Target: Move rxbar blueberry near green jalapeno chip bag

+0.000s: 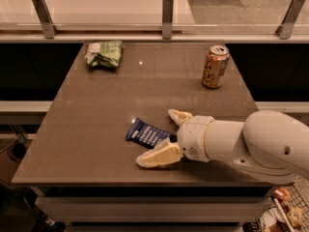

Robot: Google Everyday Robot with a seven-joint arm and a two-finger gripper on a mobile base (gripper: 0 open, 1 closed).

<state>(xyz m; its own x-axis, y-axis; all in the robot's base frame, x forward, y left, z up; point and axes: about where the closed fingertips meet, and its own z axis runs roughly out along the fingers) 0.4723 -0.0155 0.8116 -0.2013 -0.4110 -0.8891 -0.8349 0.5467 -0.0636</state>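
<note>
The rxbar blueberry [146, 133], a flat dark blue wrapper with white lettering, lies on the brown table [96, 110] near the front edge. My gripper [159, 137] is open, its pale fingers on either side of the bar's right end, one behind it and one in front. The bar lies flat on the table. The green jalapeno chip bag [104, 53], wrinkly light green and white, lies at the table's far left corner, well away from the bar and the gripper.
An orange drink can [215, 66] stands upright at the far right of the table. A glass rail with metal posts [167, 9] runs behind the table. My white arm [251, 144] reaches in from the right front.
</note>
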